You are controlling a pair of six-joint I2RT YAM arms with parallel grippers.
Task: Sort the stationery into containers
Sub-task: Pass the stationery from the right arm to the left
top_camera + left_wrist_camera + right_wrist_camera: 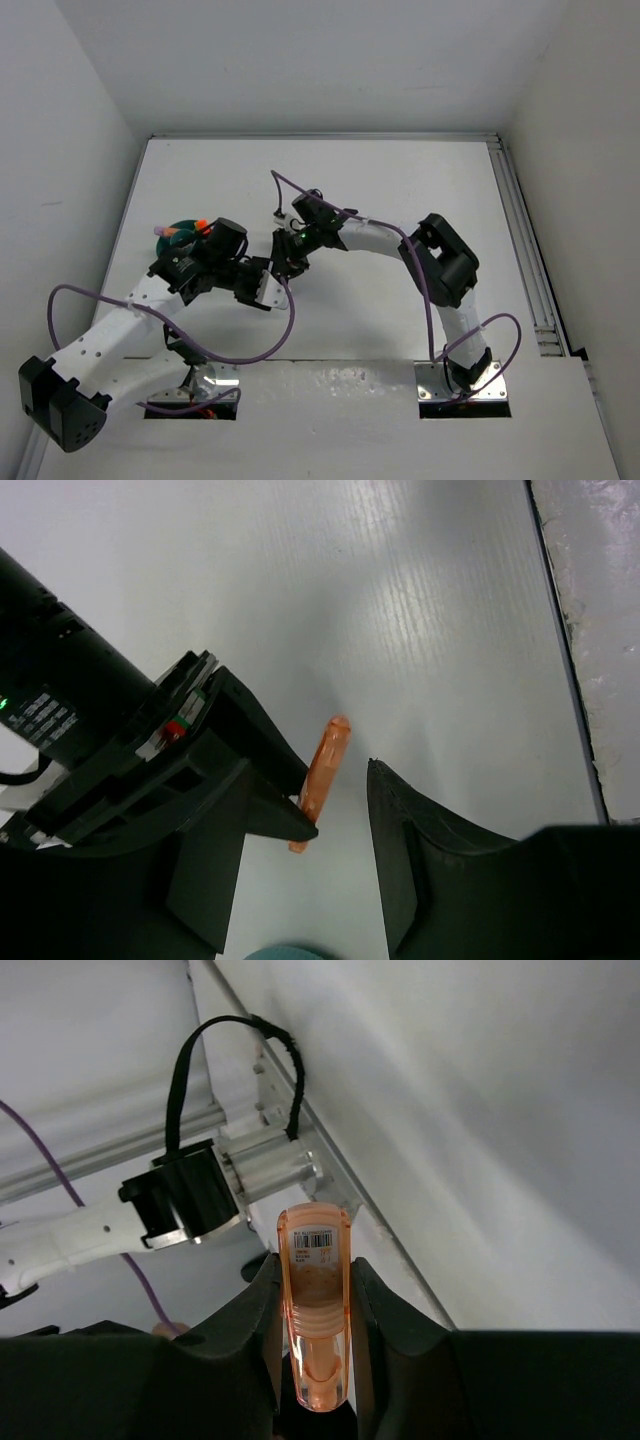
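White table (400,180), white walls on three sides, aluminium rail along the right edge. Both arms reach in and meet left of centre.

Right tool (315,1268): pressed together on an orange pen (314,1315). In the right wrist view the pen stands up between the two fingers, with its barcode-label end clear above the tips.

Left tool (258,287): spread, holding nothing. In the left wrist view the same orange pen (322,775) hangs in the gap between its fingers. The right tool's black finger sits against the pen's left side. There's a clear gap between the pen and the left tool's right-side finger (400,840). The pen is tilted, with bare table behind it; can't tell whether its lower end touches the table.

Teal bowl (178,221): far-left part of the table, just behind the left arm's wrist and partly covered by it. A few pens stick out of it: one orange (201,224) and one purplish (160,232). Can't tell which compartments they're in. A sliver of teal also shows at the bottom edge of the left wrist view.
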